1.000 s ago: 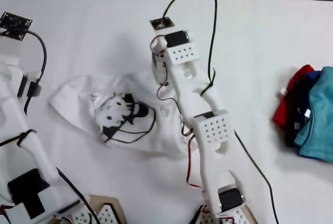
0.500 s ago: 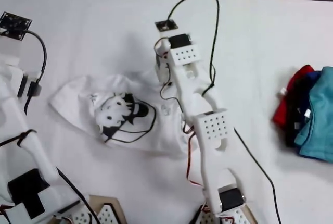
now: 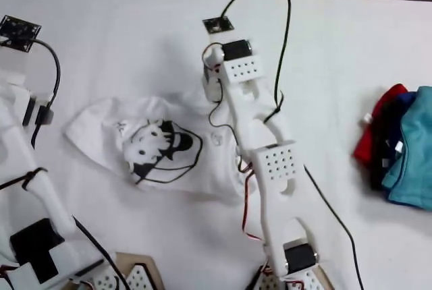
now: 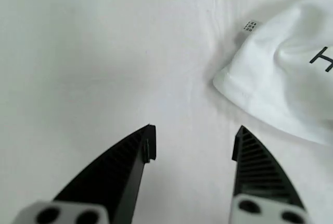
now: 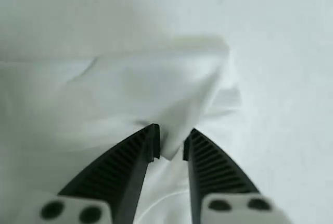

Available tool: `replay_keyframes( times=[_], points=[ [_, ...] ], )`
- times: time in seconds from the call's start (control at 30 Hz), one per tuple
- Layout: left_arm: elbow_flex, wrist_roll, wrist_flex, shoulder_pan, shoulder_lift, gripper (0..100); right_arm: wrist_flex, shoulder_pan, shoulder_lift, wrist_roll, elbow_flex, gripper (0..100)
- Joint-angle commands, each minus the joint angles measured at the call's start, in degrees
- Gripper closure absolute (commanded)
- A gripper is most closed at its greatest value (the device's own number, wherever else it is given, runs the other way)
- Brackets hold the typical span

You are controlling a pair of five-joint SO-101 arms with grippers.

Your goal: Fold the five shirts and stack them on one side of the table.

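White shirt [image 3: 155,145] gripped at its 1 o'clock edge.
Right gripper [image 5: 170,140] pinches a cloth fold; left gripper [image 4: 192,143] spread wide, holding nothing, near the 9 o'clock corner.

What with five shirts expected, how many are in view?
5: white shirt mid-table; red shirt, black shirt, navy shirt and teal shirt piled at far right.

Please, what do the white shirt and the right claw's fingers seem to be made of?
The white shirt looks like soft, matte cloth, perhaps cotton: it creases and bunches, and carries a black print. The right claw pinches it; its fingers look like hard black plastic, matte, with moulded ribs.
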Motion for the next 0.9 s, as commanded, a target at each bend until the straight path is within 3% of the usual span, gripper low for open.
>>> replay_keyframes(
  times=[0.0, 0.73, 0.87],
  points=[
    [-0.13, 0.26, 0.18, 0.09, -0.35, 74, -0.22, 0.75, -0.84, -0.09, -2.73, 97.2],
    [-0.13, 0.18, 0.18, 0.09, -0.35, 74, 2.95, 0.48, -2.51, 0.0, -7.21, 97.3],
    [-0.13, 0.18, 0.18, 0.09, -0.35, 74, 2.95, 0.48, -2.51, 0.0, -7.21, 89.2]
  ],
)
